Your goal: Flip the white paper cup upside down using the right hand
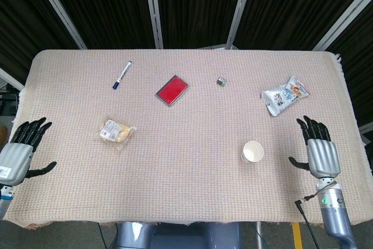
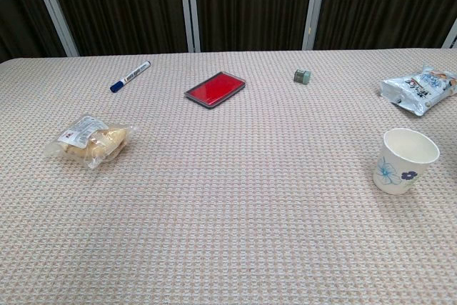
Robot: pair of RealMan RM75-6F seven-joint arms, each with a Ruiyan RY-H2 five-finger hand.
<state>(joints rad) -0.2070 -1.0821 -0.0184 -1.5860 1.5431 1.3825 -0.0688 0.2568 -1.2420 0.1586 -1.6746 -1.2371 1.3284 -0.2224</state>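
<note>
- The right hand (image 1: 320,154) hovers at the lower right of the head view, palm down above the cloth-covered table (image 1: 186,190), fingers spread and pointing toward the top of the frame, holding nothing.
- The white paper cup (image 1: 252,151) stands upright, mouth up, just left of that hand in the head view, with bare cloth between them; they are near but not touching. In the chest view, the cup (image 2: 403,160) sits at the right edge, showing a blue flower print, with no hand in frame.
- The cup's long axis is vertical, so the flip would likely call for a sideways reach toward frame left and a grasp around its wall.
- The left hand (image 1: 20,153) is at the lower left edge of the head view, equally open and empty, well apart from the cup; the right hand is plainly the nearer.
- Farther out: a snack packet (image 1: 285,94) at upper right, a small cube (image 1: 222,81), a red flat case (image 1: 172,90), a marker pen (image 1: 122,74) at upper left, and a bagged bread roll (image 1: 116,132) at left of centre.
</note>
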